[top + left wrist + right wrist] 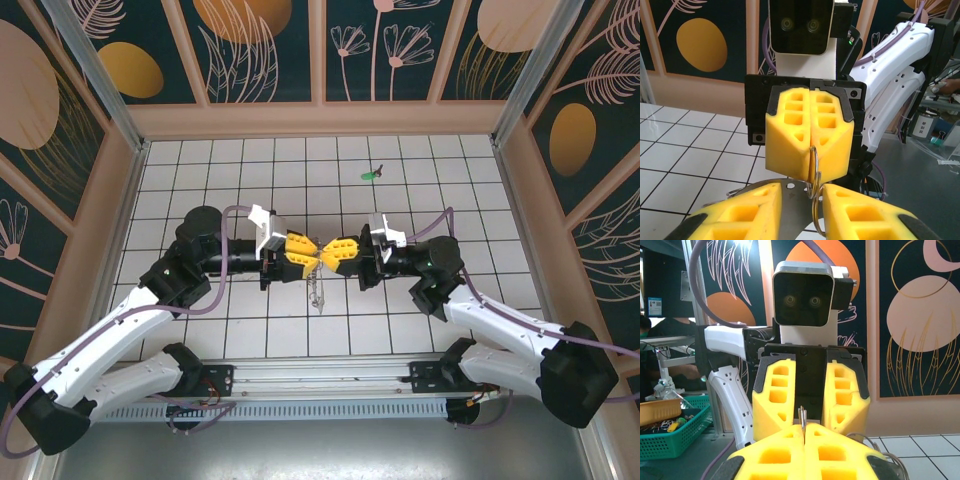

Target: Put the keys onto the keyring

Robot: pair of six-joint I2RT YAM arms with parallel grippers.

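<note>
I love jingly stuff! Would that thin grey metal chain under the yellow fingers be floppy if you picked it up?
Probably floppy: the thin grey metal chain droops in a crooked line. Likely light too, being so thin.

The right gripper [804, 436] presses its yellow fingers together on a thin metal edge of the keyring [802, 416], which stands upright between them. Just beyond and facing it, the left gripper [811, 410] shows its yellow fingers apart. Thin wire loops [875, 446] curve above the white-tiled bench [935, 455]. A green basket [660, 445] sits far behind.
</note>
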